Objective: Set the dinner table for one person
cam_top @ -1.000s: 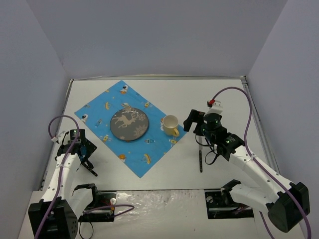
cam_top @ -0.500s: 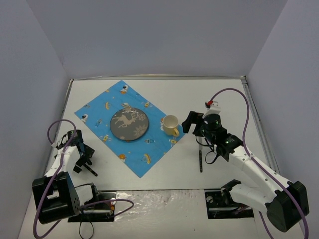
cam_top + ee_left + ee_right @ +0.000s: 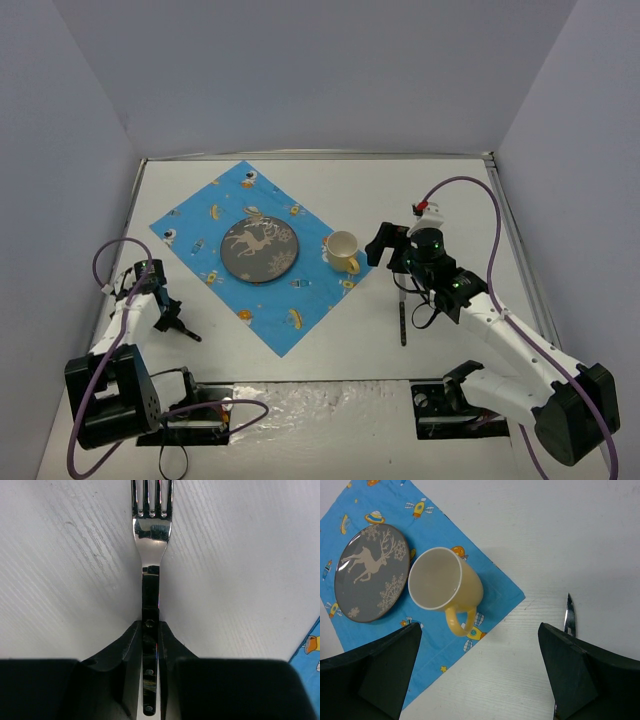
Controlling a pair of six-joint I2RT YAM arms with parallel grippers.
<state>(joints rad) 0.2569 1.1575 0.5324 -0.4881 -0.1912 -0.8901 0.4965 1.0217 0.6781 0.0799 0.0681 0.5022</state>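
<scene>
Gripping the fork by its dark handle, the left gripper is clamped tight, left of the blue cloth. The right gripper hangs with fingers wide apart beside the yellow cup. The white surface spans the whole workspace and carries the cloth, grey plate and knife.

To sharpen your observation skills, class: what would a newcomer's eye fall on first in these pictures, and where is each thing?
The bright blue cartoon-printed cloth lies askew on the white dinner table, bearing a grey deer-patterned plate and a yellow mug at its right corner. Near the table's left edge, the left gripper holds a fork, jaws shut on its handle. A knife lies on the bare table by the right arm.
</scene>
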